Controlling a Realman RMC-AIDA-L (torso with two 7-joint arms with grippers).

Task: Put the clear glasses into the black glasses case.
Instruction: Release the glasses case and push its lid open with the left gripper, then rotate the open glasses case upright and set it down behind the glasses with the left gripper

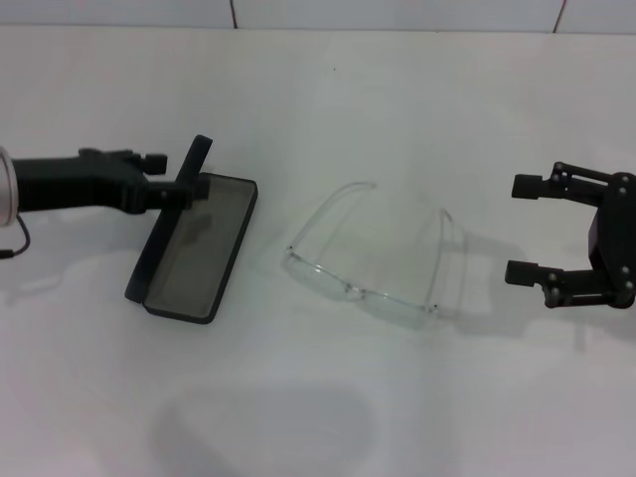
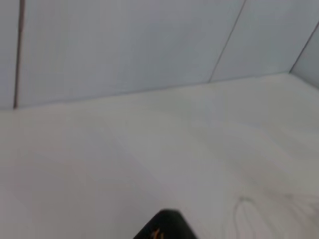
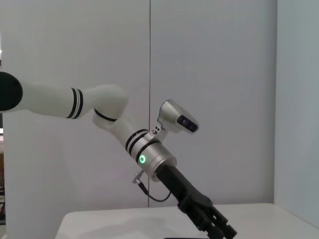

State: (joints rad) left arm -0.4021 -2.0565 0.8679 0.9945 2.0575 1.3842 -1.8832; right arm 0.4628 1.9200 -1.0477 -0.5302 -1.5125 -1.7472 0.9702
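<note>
The black glasses case (image 1: pixel 197 250) lies open on the left of the white table, its grey lining up and its lid (image 1: pixel 171 221) standing on edge. My left gripper (image 1: pixel 187 191) reaches in from the left and is open at the lid's upper part. A corner of the lid with orange lettering (image 2: pixel 163 227) shows in the left wrist view. The clear glasses (image 1: pixel 360 289) rest mid-table to the right of the case, arms unfolded and pointing away from me. My right gripper (image 1: pixel 523 229) hovers open to the right of the glasses, apart from them.
The white table (image 1: pixel 328 109) runs back to a tiled wall. In the right wrist view the left arm (image 3: pixel 149 154) stretches down across the table to its gripper (image 3: pixel 209 220). A faint outline of the glasses (image 2: pixel 248 211) shows in the left wrist view.
</note>
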